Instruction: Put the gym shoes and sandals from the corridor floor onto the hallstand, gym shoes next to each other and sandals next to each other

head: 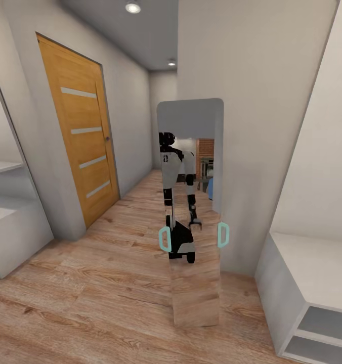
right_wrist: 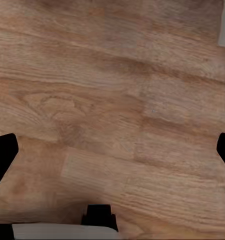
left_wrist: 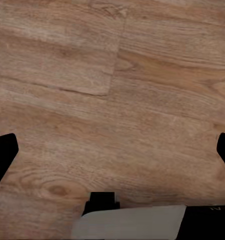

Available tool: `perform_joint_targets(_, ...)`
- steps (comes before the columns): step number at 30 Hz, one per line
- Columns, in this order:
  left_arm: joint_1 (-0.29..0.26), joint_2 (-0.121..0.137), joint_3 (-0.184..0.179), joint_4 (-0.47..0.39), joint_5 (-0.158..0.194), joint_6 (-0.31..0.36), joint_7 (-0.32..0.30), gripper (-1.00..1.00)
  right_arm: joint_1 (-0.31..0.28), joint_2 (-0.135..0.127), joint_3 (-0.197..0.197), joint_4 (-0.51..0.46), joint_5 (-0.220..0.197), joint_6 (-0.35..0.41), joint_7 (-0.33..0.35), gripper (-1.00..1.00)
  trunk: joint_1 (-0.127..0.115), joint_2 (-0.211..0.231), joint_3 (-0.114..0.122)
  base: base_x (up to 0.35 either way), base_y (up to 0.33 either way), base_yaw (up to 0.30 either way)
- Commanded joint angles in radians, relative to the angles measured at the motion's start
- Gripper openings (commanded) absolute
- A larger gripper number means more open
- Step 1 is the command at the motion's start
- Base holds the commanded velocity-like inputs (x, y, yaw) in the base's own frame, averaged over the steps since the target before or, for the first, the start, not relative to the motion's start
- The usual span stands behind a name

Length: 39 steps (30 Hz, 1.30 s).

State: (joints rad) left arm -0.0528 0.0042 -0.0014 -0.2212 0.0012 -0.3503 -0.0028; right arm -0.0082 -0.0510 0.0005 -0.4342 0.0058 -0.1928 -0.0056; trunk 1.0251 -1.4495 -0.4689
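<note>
Head view finds no shoes or sandals, just a mirror [head: 191, 202], a door [head: 80, 126] and grey units [head: 312, 283] at left and right, so, both grippers [left_wrist: 112, 150] [right_wrist: 112, 150] spread over floor [left_wrist: 112, 75], scan slowly first.

The light brown wood-grain plank corridor floor [head: 100, 283] runs from the foreground back past the orange wooden door [head: 82, 129], with visible knots and plank seams. At the far side of the floor from that door stands a light-grey unit [head: 312, 283], apparently the hallstand: a flat bench top and, below it, two low open shelf levels at its near end, resting directly on the planks. Both wrist views look straight down on the same bare plank flooring [left_wrist: 112, 100] [right_wrist: 112, 100].
</note>
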Motion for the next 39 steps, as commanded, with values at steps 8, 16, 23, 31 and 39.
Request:
perform_joint_targets(8, -0.084, 0.004, 0.0, -0.019, 0.001, -0.012, -0.001, 1.0, -0.007, -0.002, 0.0, -0.062, -0.002, -0.185, 0.0, 1.0, 0.0, -0.001, -0.001, 0.0, 0.0, 0.0)
perform_joint_targets(16, -0.104, 0.006, 0.002, -0.02, 0.002, -0.024, -0.011, 1.0, -0.011, -0.002, 0.001, -0.066, 0.001, -0.218, 0.006, 1.0, 0.0, -0.001, -0.001, 0.0, 0.0, 0.0)
perform_joint_targets(23, -0.097, 0.007, 0.004, -0.013, 0.003, -0.025, -0.012, 1.0, -0.012, 0.001, 0.0, -0.063, -0.001, -0.221, 0.001, 1.0, 0.0, -0.001, -0.003, 0.0, 0.0, 0.051)
perform_joint_targets(31, -0.096, 0.005, 0.005, -0.011, 0.003, -0.025, -0.01, 1.0, -0.012, 0.006, 0.0, -0.064, -0.001, -0.222, 0.0, 1.0, 0.0, -0.001, -0.011, 0.0, 0.0, 0.184)
perform_joint_targets(39, -0.116, -0.001, 0.005, -0.022, 0.008, -0.024, -0.004, 1.0, -0.012, 0.004, -0.001, -0.066, -0.002, -0.221, -0.001, 1.0, 0.0, -0.001, -0.02, 0.0, 0.0, 0.211)
